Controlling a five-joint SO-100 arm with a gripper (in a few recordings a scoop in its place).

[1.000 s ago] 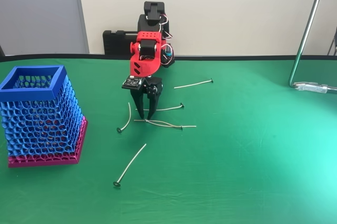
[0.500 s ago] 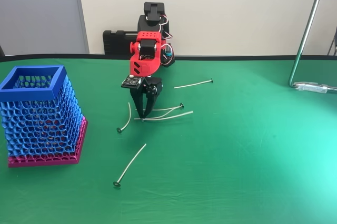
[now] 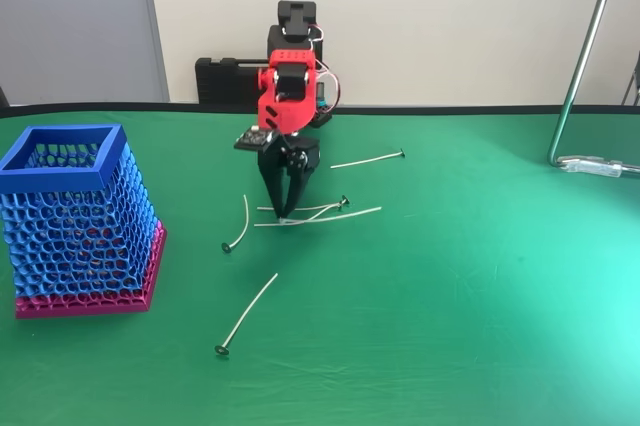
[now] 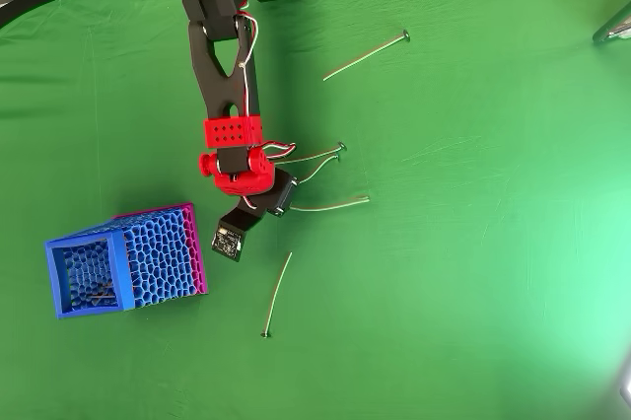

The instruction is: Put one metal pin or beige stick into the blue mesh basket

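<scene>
The blue mesh basket (image 3: 78,221) (image 4: 123,262), with a magenta base, stands upright at the left of the green table. My red-and-black gripper (image 3: 285,216) (image 4: 284,205) points down near the table's middle, to the right of the basket. It is shut on one end of a thin beige pin (image 3: 335,215) (image 4: 335,206), which sticks out to the right just above the cloth. Another pin (image 3: 318,207) (image 4: 314,155) lies close behind it. Loose pins lie further off: one far right (image 3: 367,159) (image 4: 365,50), one to the left (image 3: 241,223), one in front (image 3: 248,313) (image 4: 279,291).
A black arm base (image 3: 225,81) sits at the table's back edge. A metal stand pole (image 3: 583,56) with a clamp rises at the right. Green cloth with a loose pin on it separates the gripper from the basket.
The fingers closed on the pin lying under them. The wrist shifted slightly right and up, and the pin's free end swung away from the camera.
</scene>
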